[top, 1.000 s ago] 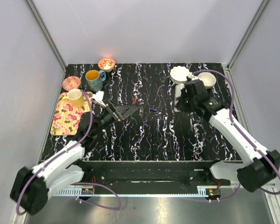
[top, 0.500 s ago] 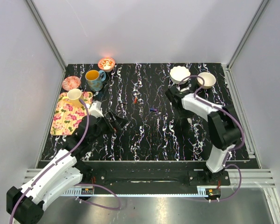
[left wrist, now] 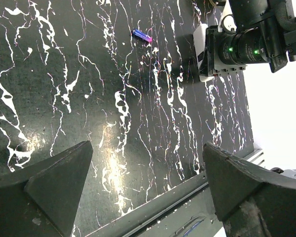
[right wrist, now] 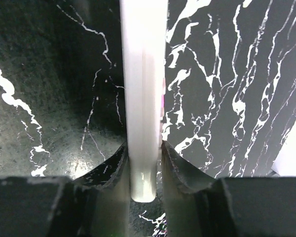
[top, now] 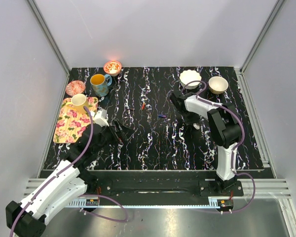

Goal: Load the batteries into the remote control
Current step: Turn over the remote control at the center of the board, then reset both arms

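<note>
Right of centre on the black marbled worktop [top: 158,143], the right claw [right wrist: 144,150] grips the remote control [right wrist: 143,74] edge-on. The white slab stands on its thin side with a finger against each flat face and its near end sunk between them. In the left wrist view it shows as a white block just in front of the right arm's camera, low over the worktop; I cannot tell whether it touches. The left claw [left wrist: 148,197] gapes wide and empty over bare worktop on the left, well apart from the remote control. One battery [left wrist: 142,35], blue-purple, lies loose between the two arms, nearer the remote control. A small red item [top: 143,105] lies further left, too small to name; it may be a second cell. As I read it, the step in hand is positioning the remote control. No battery is picked up and the state of the battery cover is not visible, so loading looks barely begun. Next, the remote control probably needs to be laid flat, back upward, or held steady with its back exposed. The left claw would then narrow onto the battery across its short width. The battery is small and round and looks apt to roll, so a centred, low approach seems wise.
</note>
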Controlling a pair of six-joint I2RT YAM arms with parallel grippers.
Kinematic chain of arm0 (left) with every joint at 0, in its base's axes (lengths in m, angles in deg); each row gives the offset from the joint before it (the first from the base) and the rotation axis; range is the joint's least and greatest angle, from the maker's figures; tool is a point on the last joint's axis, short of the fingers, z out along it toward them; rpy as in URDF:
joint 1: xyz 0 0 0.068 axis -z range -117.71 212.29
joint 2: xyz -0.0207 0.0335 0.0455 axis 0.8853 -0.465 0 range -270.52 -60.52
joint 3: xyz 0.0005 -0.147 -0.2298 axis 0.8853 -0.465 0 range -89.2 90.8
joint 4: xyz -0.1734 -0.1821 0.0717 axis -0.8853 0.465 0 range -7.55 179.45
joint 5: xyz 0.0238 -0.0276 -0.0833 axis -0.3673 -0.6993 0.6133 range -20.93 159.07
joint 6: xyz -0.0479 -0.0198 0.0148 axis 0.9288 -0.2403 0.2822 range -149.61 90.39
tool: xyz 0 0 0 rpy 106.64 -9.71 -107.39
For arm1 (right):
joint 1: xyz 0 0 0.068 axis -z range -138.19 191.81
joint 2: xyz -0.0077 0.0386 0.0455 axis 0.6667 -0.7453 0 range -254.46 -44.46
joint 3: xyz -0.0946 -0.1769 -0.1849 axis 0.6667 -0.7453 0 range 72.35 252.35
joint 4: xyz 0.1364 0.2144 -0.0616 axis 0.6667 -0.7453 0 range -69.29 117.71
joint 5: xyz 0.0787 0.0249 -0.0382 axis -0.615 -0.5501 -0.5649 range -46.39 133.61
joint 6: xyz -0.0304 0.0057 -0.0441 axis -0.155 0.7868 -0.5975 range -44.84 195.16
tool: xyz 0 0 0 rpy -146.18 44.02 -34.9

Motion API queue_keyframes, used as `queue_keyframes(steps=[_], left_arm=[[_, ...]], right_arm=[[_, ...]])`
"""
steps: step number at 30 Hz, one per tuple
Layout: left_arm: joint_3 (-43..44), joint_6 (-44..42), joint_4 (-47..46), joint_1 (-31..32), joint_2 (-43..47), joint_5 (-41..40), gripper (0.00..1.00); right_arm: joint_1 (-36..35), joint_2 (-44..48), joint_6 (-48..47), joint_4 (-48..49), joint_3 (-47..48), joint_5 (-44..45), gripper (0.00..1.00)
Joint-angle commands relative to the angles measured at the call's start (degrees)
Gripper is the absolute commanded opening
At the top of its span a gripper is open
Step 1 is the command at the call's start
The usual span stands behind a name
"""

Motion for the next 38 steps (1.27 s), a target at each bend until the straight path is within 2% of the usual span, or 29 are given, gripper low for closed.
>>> queue_keyframes(steps=[1,3,4,9,14,17,19,20,21,22,23,25,28,30,38], left_arm=[[0.0,-1.0,-0.3,0.1,1.7,0.5,0.99],[-0.2,-1.0,0.2,0.0,2.2,0.5,0.99],[-0.2,-1.0,0.3,0.1,2.3,0.4,0.99],[0.0,-0.9,1.8,0.1,2.3,-0.4,0.99],[1.3,-2.2,3.8,0.0,1.2,-2.6,0.99],[2.9,-2.8,6.0,0.1,-0.5,-4.1,0.99],[4.3,-3.1,8.1,0.0,-2.4,-6.8,0.99],[4.9,-3.2,8.6,-0.1,-3.2,-7.3,0.99],[5.8,-3.3,9.1,0.0,-4.4,-8.0,0.99],[6.1,-3.4,9.7,-0.1,-4.9,-8.4,0.99],[6.4,-3.6,9.9,-0.1,-5.4,-8.5,0.99],[7.0,-3.4,10.5,-0.2,-6.0,-9.9,0.99],[7.3,-3.2,11.9,-0.2,-6.1,-13.5,0.99],[7.7,-2.7,12.2,-0.2,-6.4,-15.2,0.99],[9.8,-3.3,12.8,-0.2,-6.4,-15.6,0.99]], right_arm=[[0.0,-1.8,-0.3,0.5,1.2,-2.7,0.41],[-0.1,-1.9,0.0,0.6,0.8,-3.6,0.49],[0.0,-1.2,0.3,0.7,0.7,-3.8,0.56],[-0.1,4.5,2.1,1.0,0.0,-7.8,0.7],[-0.7,18.3,3.8,1.4,-0.1,-15.7,0.79],[-0.7,29.3,4.8,5.3,-3.3,-21.0,0.81],[-0.7,39.0,5.2,9.7,-10.2,-24.7,0.83],[-0.7,42.5,5.5,15.9,-13.5,-28.6,0.85],[-0.7,45.8,7.1,19.1,-20.5,-30.0,0.9],[-0.7,52.2,8.6,22.1,-24.4,-30.7,0.92],[-0.7,55.1,9.7,27.4,-27.8,-31.9,0.94],[-0.7,61.7,12.6,30.8,-36.2,-32.5,1.0],[-0.7,66.6,14.5,36.5,-44.2,-33.9,1.0],[-0.7,67.7,15.2,37.0,-47.3,-35.0,1.0],[-0.7,67.7,12.0,37.2,-45.4,-35.1,1.0]])
